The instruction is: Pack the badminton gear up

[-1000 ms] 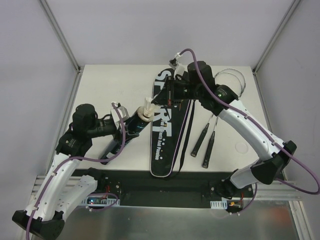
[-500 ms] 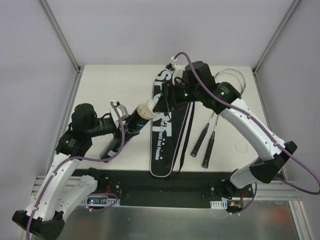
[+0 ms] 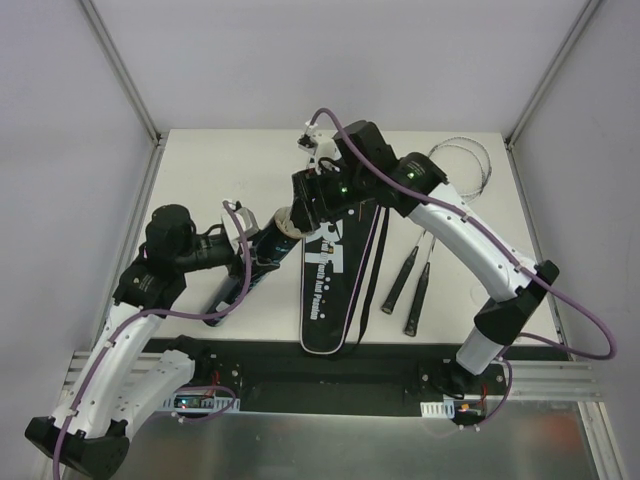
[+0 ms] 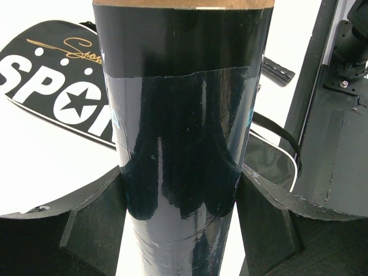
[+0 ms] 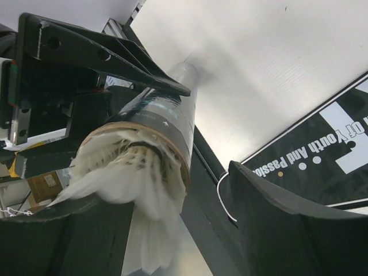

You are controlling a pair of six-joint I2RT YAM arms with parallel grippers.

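Note:
My left gripper [image 3: 240, 262] [image 4: 181, 218] is shut on the long black tube [image 3: 258, 258] [image 4: 184, 132], held tilted with its mouth up and to the right. A white feather shuttlecock [image 5: 138, 190] sits in that mouth, its feathers sticking out. Around the mouth stands my right gripper [image 3: 303, 205] [image 5: 184, 224], open, with its fingers [image 5: 287, 218] wide apart and clear of the feathers. The black bag lettered SPORT [image 3: 330, 280] [image 4: 52, 92] [image 5: 322, 155] lies flat in the middle of the table. To the right of it lie two thin rackets [image 3: 415, 270].
The racket heads [image 3: 460, 165] reach toward the table's back right corner. The bag's strap [image 3: 372, 260] runs along its right side. Metal frame posts [image 3: 125, 75] rise at the back corners of the white table [image 3: 220, 170].
My right gripper has moved left to the tube's mouth and opened, letting go of the shuttlecock, which now sits in the tube. The left arm has kept hold of the tube.

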